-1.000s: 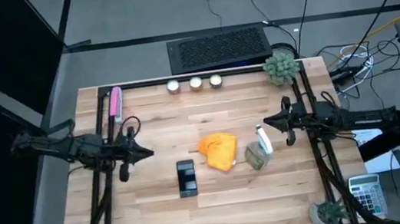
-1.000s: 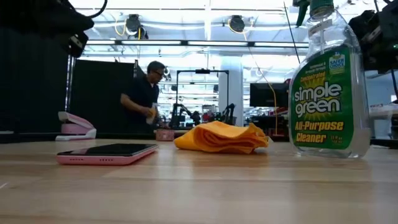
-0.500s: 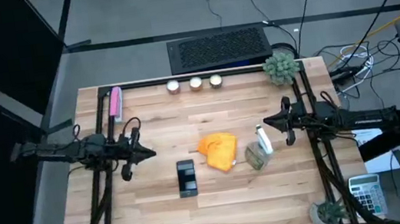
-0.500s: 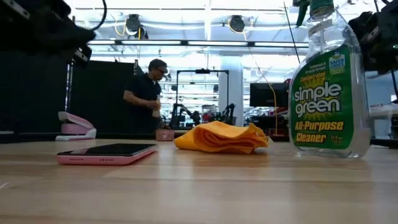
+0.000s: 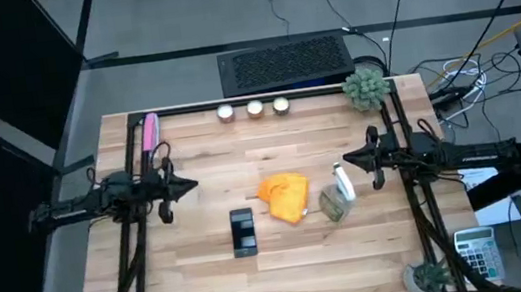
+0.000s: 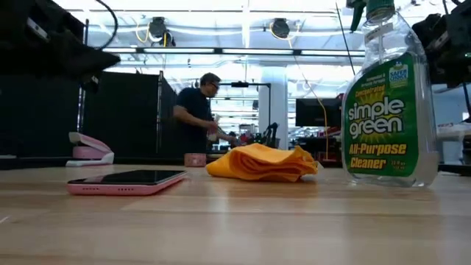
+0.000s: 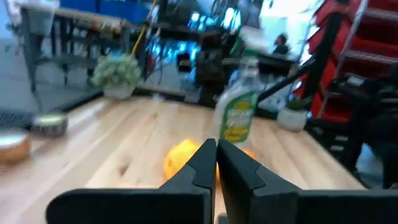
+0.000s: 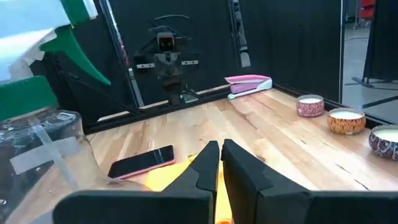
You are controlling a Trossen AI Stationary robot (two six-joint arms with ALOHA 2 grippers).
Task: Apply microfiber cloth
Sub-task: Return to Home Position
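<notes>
The orange microfiber cloth lies crumpled on the wooden table near its middle, also seen in the low view. No gripper touches it. My left gripper hangs shut above the table to the cloth's left, its fingers pointing toward the cloth. My right gripper hangs shut to the cloth's right, beside the spray bottle. A black phone in a pink case lies flat near the cloth, on its near left side.
A pink stapler lies at the far left. Three candles and a small plant stand along the far edge. Another plant sits at the near right corner. A person moves in the room behind.
My left gripper has swung a little toward the table's far edge, staying shut and above the table. The cloth, phone and bottle have not moved. The person behind the table has walked to the right.
</notes>
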